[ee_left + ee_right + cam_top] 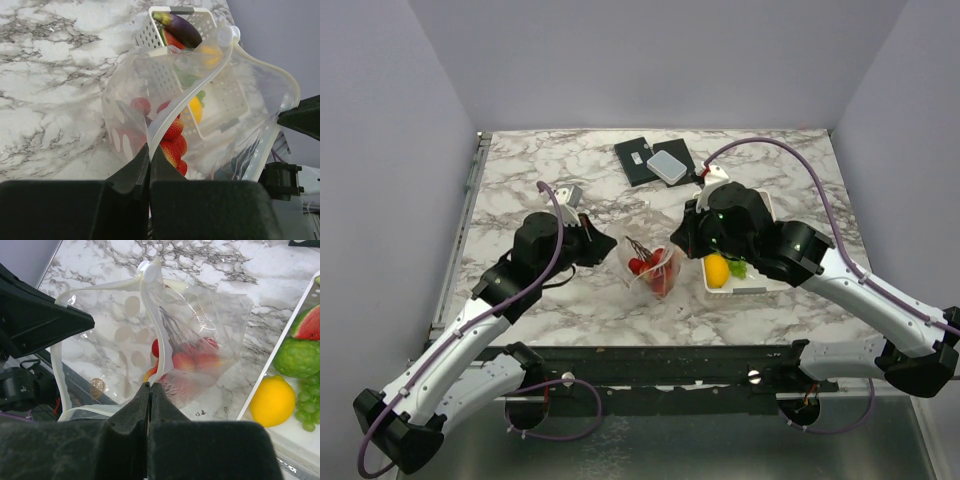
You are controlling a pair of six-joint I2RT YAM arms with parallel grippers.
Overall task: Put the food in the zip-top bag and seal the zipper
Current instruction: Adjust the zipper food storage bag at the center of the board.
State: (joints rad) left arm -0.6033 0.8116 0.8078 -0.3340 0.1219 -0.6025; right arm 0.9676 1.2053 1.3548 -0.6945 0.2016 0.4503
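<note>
Clear dotted plastic, the zip-top bag (pixel 658 262) is held over the middle of the marble table (pixel 780 160), its mouth pulled open and its long axis running left to right from one gripper to the other. The left gripper (pixel 607 244) and right gripper (pixel 682 246) each have their fingers clamped tight on the zipper (pixel 148 315). Red strawberries (pixel 172 130) lie inside. Lemon (pixel 717 270), grapes (pixel 737 268), watermelon slice (pixel 307 322) and eggplant (pixel 182 29) sit in the white basket (pixel 760 291) just to its right.
</note>
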